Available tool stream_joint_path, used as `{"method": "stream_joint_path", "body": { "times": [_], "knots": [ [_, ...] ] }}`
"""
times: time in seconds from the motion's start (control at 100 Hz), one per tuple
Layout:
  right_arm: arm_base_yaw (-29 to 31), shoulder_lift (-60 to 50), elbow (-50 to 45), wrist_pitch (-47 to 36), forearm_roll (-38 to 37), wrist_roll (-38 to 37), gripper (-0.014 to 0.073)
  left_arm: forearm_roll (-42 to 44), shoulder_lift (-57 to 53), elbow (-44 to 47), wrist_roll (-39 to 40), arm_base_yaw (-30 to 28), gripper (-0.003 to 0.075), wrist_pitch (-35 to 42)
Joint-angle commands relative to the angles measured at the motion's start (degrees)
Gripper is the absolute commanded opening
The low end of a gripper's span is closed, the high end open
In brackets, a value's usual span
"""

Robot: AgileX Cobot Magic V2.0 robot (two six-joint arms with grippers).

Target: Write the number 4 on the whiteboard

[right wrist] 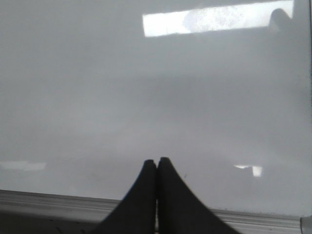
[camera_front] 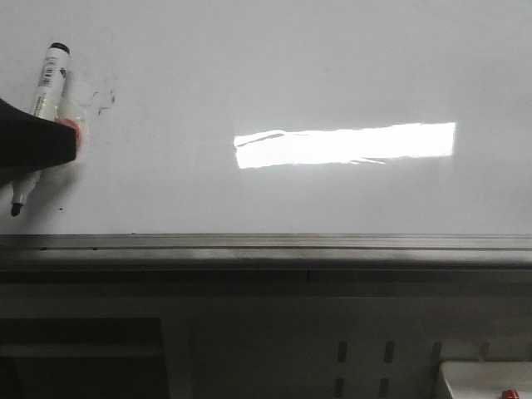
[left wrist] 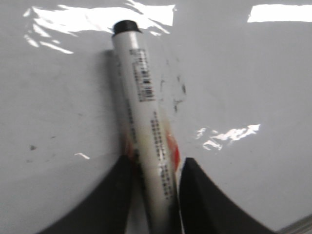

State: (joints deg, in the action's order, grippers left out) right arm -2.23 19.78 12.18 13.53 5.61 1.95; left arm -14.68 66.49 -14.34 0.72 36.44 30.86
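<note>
So the left pincer (camera_front: 62,137) is closing on a marker (camera_front: 41,116) at the far left of the whiteboard (camera_front: 332,66), well left of the bright reflection (camera_front: 345,145); the marker's long axis runs steeply up the board, cap end high, black tip (camera_front: 16,209) low and just above the grey rail (camera_front: 266,245); no 4 on the board yet, only faint smudges (camera_front: 104,98) beside the marker. The right pincer (right wrist: 156,168) is closed on nothing, hovering over bare board near the rail; the left arm is clearly the one to write, and my guess is the tip needs to press on the board where the strokes will go.
</note>
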Motion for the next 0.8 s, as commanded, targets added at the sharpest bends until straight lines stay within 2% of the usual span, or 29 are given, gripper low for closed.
{"method": "stream_joint_path", "body": {
  "times": [0.0,0.14,0.25,0.45,0.54,0.61,0.71,0.76,0.79],
  "knots": [
    [0.2,0.9,2.1,-3.3,-0.1,0.2,-0.0064,-2.7,0.5,-1.1,0.2,0.1,-0.0026,-0.2],
    [-0.2,0.9,3.9,0.2,1.0,0.2,-0.0064,6.6,0.2,-1.1,0.2,0.1,-0.0020,-0.1],
    [-3.2,1.8,6.5,5.6,2.0,1.0,-0.0064,20.0,-1.6,-1.1,0.2,0.1,-0.0020,0.4],
    [-18.0,10.6,12.6,8.7,17.1,14.7,-0.0064,41.7,-5.2,-1.1,0.2,0.1,-0.0020,3.7],
    [-26.8,16.5,16.5,6.8,18.7,16.9,-0.0048,49.4,-6.3,-1.1,0.2,0.1,-0.0020,6.5],
    [-33.4,21.2,19.9,4.6,18.6,17.4,0.0052,52.7,-6.4,-1.1,0.2,0.1,-0.0020,9.0],
    [-41.0,27.5,24.8,2.6,18.6,17.6,0.0314,53.5,-6.4,-1.1,0.2,0.1,-0.0020,11.4],
    [-43.7,30.8,27.2,2.4,18.6,17.6,0.0402,53.5,-6.4,-1.1,0.2,0.1,-0.0020,11.6],
    [-44.9,32.7,28.5,2.2,18.5,17.6,0.0427,53.5,-6.4,-1.1,0.2,0.1,-0.0020,11.6]
  ]
}}
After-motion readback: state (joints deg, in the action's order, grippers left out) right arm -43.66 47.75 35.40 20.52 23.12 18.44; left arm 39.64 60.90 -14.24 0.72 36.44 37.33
